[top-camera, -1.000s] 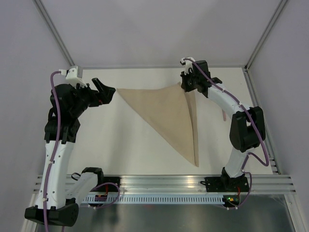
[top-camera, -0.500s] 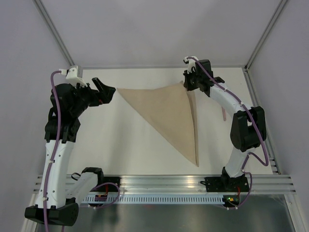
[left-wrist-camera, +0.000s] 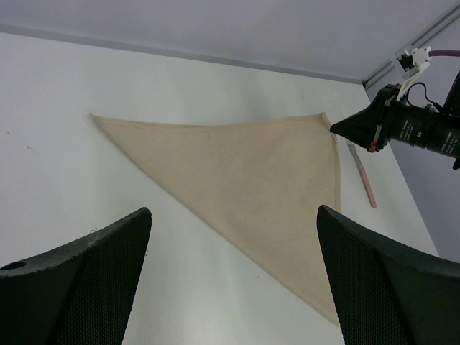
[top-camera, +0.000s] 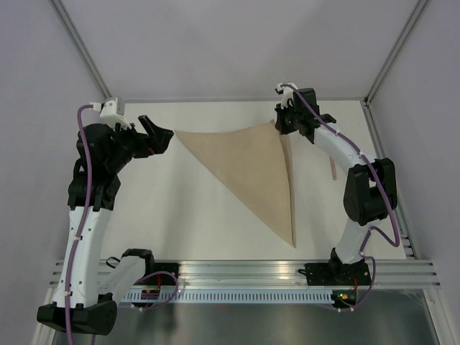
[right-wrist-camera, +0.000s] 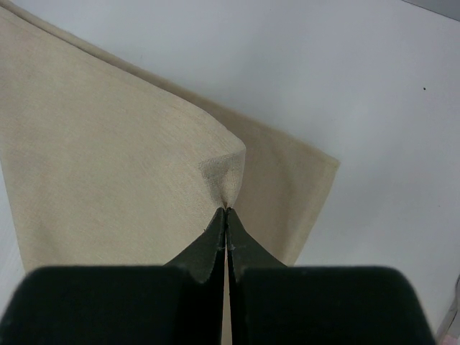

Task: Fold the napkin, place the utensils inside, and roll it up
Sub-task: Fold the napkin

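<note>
White tbl [top-camera: 194, 208] w/ napkin [top-camera: 251, 165] (tan triangle)

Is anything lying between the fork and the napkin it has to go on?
Nothing visible: only bare table separates the fork from the right edge of the napkin. The right gripper, pinching its far corner, sits beside the fork's far end.

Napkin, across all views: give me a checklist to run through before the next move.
1. The napkin is folded into a triangle: ok.
2. The right hand is shut on the top layer's corner: ok.
3. Top corner matches the bottom corner: not ok, the lower layer sticks out beyond it.
4. The left hand is open, off the cloth: ok.
5. The fork lies free on the table, right of the napkin: ok.
6. Pinched corner resting on the table: no, it is held up.
</note>
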Controlling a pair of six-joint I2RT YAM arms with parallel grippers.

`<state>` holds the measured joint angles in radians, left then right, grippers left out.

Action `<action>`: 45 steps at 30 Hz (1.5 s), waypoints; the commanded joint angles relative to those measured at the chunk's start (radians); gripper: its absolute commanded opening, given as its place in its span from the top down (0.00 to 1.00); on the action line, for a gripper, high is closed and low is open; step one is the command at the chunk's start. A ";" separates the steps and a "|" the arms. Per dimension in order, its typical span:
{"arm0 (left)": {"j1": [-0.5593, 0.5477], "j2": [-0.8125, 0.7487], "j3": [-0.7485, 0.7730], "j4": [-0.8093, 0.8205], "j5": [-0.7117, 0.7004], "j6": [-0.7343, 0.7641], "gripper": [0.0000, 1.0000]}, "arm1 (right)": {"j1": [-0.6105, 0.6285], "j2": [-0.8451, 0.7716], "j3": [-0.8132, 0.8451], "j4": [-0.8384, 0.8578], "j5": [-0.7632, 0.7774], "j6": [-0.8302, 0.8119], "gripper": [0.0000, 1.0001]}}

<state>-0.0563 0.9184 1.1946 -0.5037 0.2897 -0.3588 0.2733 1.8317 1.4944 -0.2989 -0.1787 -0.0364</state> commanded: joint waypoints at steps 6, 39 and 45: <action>0.004 0.004 -0.003 0.039 0.028 -0.045 0.00 | -0.017 -0.038 0.012 0.041 -0.002 0.020 1.00; 0.004 0.007 -0.052 0.068 0.037 -0.049 0.00 | -0.031 0.066 0.012 0.040 0.038 0.004 0.99; 0.006 0.004 -0.082 0.082 0.037 -0.048 0.00 | -0.039 0.115 0.024 0.034 0.062 -0.005 1.00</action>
<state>-0.0563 0.9291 1.1229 -0.4644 0.2981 -0.3706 0.2459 1.9232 1.4944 -0.2848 -0.1516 -0.0326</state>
